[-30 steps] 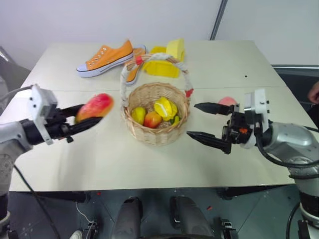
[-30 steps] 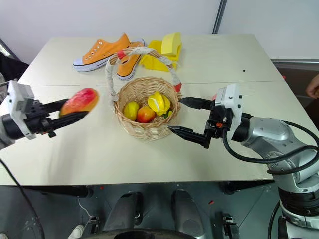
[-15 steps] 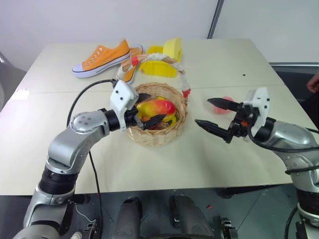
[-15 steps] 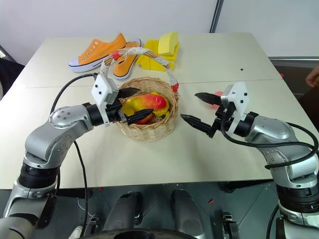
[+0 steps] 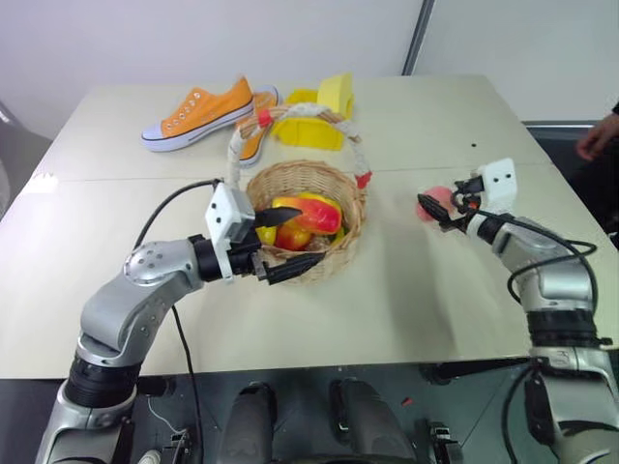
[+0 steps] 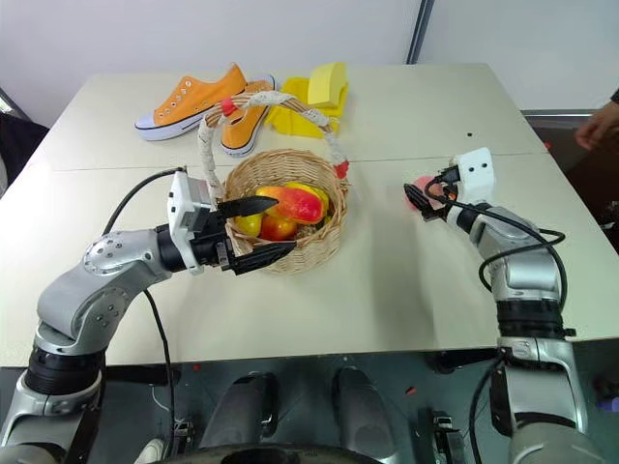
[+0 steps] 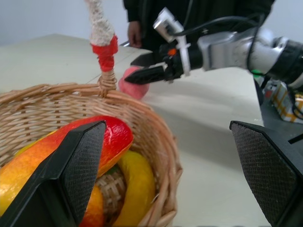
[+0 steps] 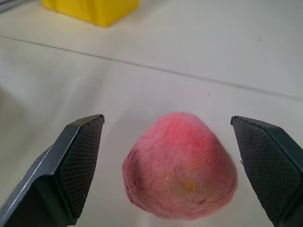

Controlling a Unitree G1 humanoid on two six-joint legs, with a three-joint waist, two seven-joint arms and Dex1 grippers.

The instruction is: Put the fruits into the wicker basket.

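pale table (image 5: 406, 290) under both arms. left hand (image 5: 278, 245) gapes wide at the basket (image 5: 340, 253) rim, mango (image 5: 308, 213) lying inside on other fruits. right hand (image 5: 435, 206) gapes wide around the peach (image 8: 182, 165), right of the basket.

A pale beige table (image 5: 416, 319) spans the scene, a thin seam crossing it from left to right. Behind it rises a plain white wall (image 5: 193, 39), with a dark upright strip (image 5: 420, 39) right of centre. Below the near edge lies a dark grey floor (image 5: 464, 425). At the far right edge, a person's hand (image 5: 598, 138) shows. The light is even, casting soft shadows on the tabletop.
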